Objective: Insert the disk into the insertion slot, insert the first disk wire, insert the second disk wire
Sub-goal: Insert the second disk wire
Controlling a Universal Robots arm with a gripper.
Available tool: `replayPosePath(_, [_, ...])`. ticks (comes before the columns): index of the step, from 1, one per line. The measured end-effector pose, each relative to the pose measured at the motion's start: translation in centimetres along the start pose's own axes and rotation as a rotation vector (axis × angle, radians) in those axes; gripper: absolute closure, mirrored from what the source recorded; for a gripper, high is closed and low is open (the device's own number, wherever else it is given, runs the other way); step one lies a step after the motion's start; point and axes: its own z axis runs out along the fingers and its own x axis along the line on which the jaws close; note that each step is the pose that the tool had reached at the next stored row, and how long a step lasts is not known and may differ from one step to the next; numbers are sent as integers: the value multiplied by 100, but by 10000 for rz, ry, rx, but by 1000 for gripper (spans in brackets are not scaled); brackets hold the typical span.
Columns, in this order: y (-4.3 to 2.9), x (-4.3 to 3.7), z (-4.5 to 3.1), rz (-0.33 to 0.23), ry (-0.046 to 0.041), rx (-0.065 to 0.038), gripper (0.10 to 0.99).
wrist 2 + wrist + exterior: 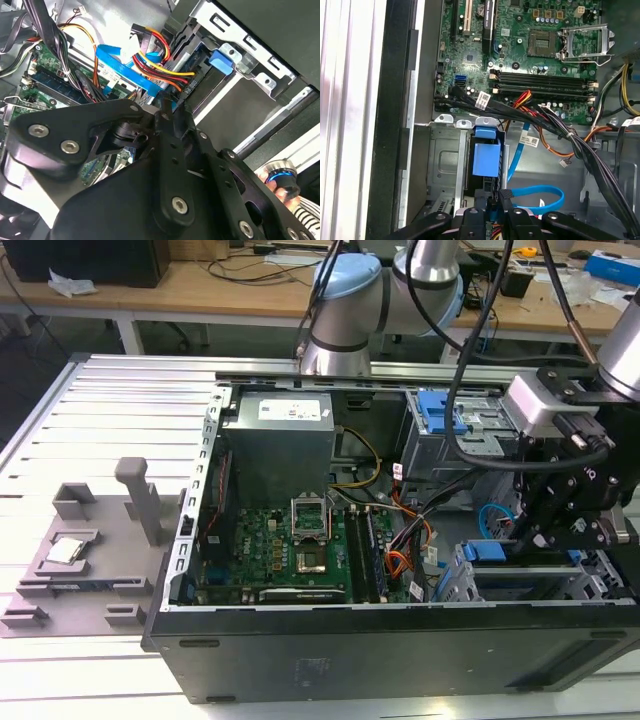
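**Gripper at the disk's back end, slightly open at the blue wire's plug**

The disk (pixel 486 160) sits inside the insertion slot (pixel 442 162). Only its blue carrier edge and a dark slab of its body show between the grey cage walls. It looks pushed home, so I judge the first step done. The slot stands in the corner of the open computer case (pixel 190 540), and the case rests on the table (pixel 90 400).

The gripper (pixel 492 207) is lowered into the case just beside the slot's open end, where the disk's connectors face away from the motherboard (pixel 520 55). In both wrist views its fingers (pixel 165 117) are drawn close together, with a scrap of blue between the tips. This appears to be the plug of the blue wire (pixel 540 192), with the fingers slightly open around it. The rest of that wire loops loose on the case floor next to the slot, which leaves slack for the plug to be steered.

A bundle of red, yellow and orange power wires (pixel 160 62) reaches the same end of the slot. Its black connector (pixel 186 82) lies against the disk there. It seems to be plugged in, but the seating itself is too hidden to confirm.
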Motion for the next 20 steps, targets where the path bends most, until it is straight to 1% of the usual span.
replayPosePath(2, [2,1,-35,-2,-10,1,851])
replayPosePath(3, [4,2,-69,-2,-6,1,851])
replayPosePath(4, [10,3,-187,-2,2,0,851])
replayPosePath(6, [13,0,-248,-1,2,0,851])
replayPosePath(7, [14,-5,-291,-2,4,0,851])
replayPosePath(8, [16,-7,-315,-1,2,0,867])
replayPosePath(9, [17,-9,-345,-2,3,0,929])
replayPosePath(10, [20,-9,-408,-1,5,0,980])
replayPosePath(12, [24,-8,-498,-2,4,0,980])
replayPosePath(15, [25,-7,-517,-2,2,0,980])
replayPosePath(20, [26,-7,-524,-2,4,0,980])
